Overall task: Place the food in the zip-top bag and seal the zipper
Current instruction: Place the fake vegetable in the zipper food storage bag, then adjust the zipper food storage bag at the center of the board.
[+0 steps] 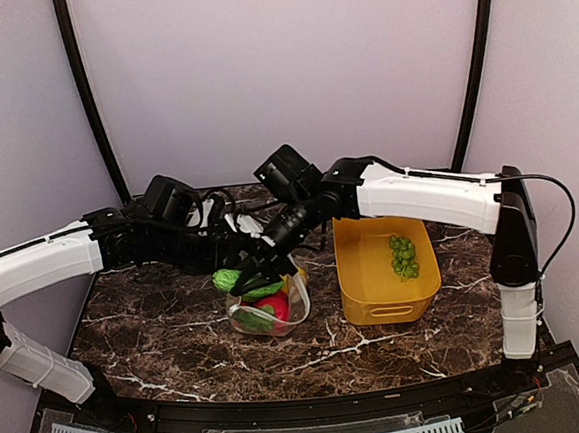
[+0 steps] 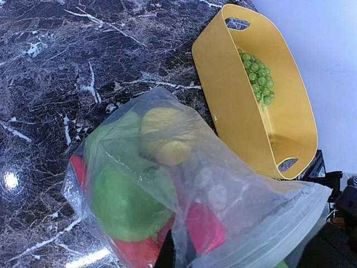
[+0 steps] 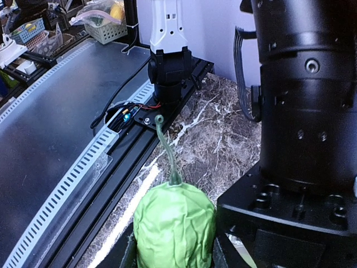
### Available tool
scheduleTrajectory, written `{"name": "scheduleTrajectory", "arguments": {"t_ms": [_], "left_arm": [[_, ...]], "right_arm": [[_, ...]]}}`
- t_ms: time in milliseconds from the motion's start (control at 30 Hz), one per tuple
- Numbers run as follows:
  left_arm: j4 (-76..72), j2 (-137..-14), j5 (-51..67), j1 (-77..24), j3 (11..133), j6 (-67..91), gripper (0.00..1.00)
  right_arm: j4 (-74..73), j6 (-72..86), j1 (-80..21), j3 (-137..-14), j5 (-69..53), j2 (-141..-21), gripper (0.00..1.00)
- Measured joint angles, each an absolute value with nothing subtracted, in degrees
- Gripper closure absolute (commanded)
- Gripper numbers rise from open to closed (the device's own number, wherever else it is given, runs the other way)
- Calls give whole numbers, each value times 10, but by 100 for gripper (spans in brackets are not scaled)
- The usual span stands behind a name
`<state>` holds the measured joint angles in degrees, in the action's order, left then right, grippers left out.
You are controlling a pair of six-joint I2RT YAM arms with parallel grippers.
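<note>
My right claw (image 3: 174,254) is letting go of a bumpy green vegetable (image 3: 174,226), right at the mouth of the zip-top bag (image 1: 269,313) on the surface (image 1: 158,332). The lemon (image 2: 164,137) and red pieces (image 2: 201,229) are already inside. My left claw (image 1: 238,266) is at the rim, and I cannot tell its grip. The grapes (image 1: 404,255) wait in the yellow bin (image 1: 377,305), and the zipper (image 2: 268,240) is unsealed.

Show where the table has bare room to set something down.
Bare marble table lies left of the zip-top bag, nearer than the left arm, and along the near edge before the bag and yellow bin. Crowded above the bag: the right gripper is letting go of a green toy vegetable.
</note>
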<state>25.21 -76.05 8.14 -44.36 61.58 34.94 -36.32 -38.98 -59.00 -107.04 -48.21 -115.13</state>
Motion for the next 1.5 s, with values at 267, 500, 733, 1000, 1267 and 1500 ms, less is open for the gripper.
{"name": "scheduleTrajectory", "arguments": {"t_ms": [267, 500, 733, 1000, 1267, 1500], "left_arm": [[257, -761, 79, -444, 617, 349, 99], [258, -761, 80, -444, 617, 346, 99], [267, -761, 79, -444, 625, 338, 99], [267, -761, 79, -444, 628, 336, 99], [267, -764, 79, -444, 628, 336, 99], [267, -771, 80, -444, 628, 336, 99]], "right_arm": [[-358, -420, -589, -1056, -444, -1154, 40], [-361, -430, -584, -1007, -396, -1102, 38], [-429, -438, -587, -1007, -372, -1023, 46], [-483, -465, -652, -921, -266, -976, 48], [-493, -454, -671, -889, -153, -997, 49], [-486, -450, -674, -883, -117, -1014, 59]]}}
